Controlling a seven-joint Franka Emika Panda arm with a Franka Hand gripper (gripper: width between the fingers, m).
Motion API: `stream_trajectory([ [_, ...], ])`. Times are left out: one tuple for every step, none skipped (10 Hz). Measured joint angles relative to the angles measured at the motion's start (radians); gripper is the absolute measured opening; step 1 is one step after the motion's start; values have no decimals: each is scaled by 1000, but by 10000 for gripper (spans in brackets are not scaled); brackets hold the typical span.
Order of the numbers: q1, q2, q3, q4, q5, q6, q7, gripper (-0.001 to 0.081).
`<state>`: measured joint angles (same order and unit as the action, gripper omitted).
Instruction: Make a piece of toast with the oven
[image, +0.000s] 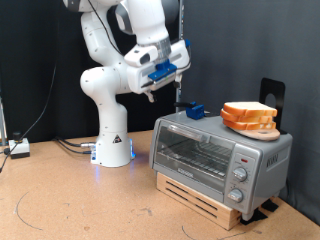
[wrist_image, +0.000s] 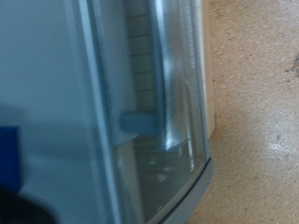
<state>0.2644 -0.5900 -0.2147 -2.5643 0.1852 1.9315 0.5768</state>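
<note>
The silver oven (image: 215, 155) stands on a low wooden pallet at the exterior view's right, its glass door shut and the grey bar handle (image: 192, 136) along the door's top. My gripper (image: 149, 92) hangs in the air above the oven's left end, holding nothing that shows. The wrist view looks down, blurred, past the oven's top edge onto the handle (wrist_image: 163, 75) and the glass door (wrist_image: 140, 121). A pile of bread slices (image: 250, 118) lies on the oven's top at the right. A single piece of toast apart from that pile is out of view.
A small blue object (image: 194, 111) sits on the oven's top near its left end and shows at the wrist view's edge (wrist_image: 7, 154). Two round knobs (image: 240, 171) line the oven's right panel. A black stand (image: 271, 93) rises behind the bread. Cables lie beside the robot base (image: 113, 150).
</note>
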Motion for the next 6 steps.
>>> stream_trajectory([
  [-2, 27, 10, -5, -6, 32, 1, 807],
  [-2, 25, 8, -5, 5, 29, -5, 807],
  [0, 25, 1, -8, 38, 32, -21, 807],
  [0, 25, -5, -15, 61, 45, -40, 807],
  [0, 26, -8, -32, 65, 68, -53, 807],
  [0, 30, -8, -54, 65, 95, -64, 807],
])
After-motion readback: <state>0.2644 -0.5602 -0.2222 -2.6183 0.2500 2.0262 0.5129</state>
